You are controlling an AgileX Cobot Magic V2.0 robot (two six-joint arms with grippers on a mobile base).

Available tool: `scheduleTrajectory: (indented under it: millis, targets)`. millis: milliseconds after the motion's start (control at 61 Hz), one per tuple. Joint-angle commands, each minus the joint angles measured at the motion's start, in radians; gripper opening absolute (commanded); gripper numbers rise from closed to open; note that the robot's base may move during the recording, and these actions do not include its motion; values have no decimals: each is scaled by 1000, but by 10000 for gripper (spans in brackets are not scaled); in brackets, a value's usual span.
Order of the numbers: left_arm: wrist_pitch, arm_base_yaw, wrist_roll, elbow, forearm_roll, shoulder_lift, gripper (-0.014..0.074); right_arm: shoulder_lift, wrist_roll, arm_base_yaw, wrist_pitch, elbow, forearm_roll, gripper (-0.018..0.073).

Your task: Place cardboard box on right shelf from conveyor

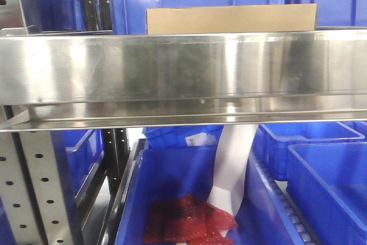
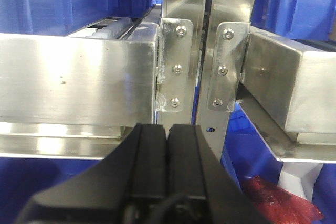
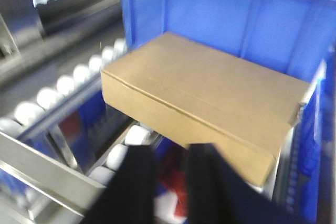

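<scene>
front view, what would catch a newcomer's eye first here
The broad shiny lip of the right shelf fills the middle of the front view, with the tan cardboard box sitting just behind it against blue bins. In the right wrist view the box lies on white rollers.

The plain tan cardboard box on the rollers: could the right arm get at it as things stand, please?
Probably yes. The plain tan cardboard box lies just beyond the right gripper, whose black fingers stand slightly apart, with nothing visible between them.
</scene>
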Motion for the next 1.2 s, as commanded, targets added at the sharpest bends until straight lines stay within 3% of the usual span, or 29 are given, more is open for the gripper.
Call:
scheduleTrajectory:
  millis: [0, 49, 311, 984, 1180]
  targets:
    - [-87, 2, 0, 9, -6, -15, -116, -104, 25, -1, -151, 50, -6, 100]
    - [-87, 2, 0, 9, -6, -15, -116, -152, 25, -1, -178, 94, -6, 60]
    - [-87, 2, 0, 9, -6, -15, -116, -349, 25, -1, -228, 225, -6, 67]
    - [-87, 2, 0, 9, -6, -15, -116, -358, 25, -2, -227, 232, -14, 67]
    - [-87, 2, 0, 9, -6, -15, -116, -445, 31, -84, -245, 316, -40, 67]
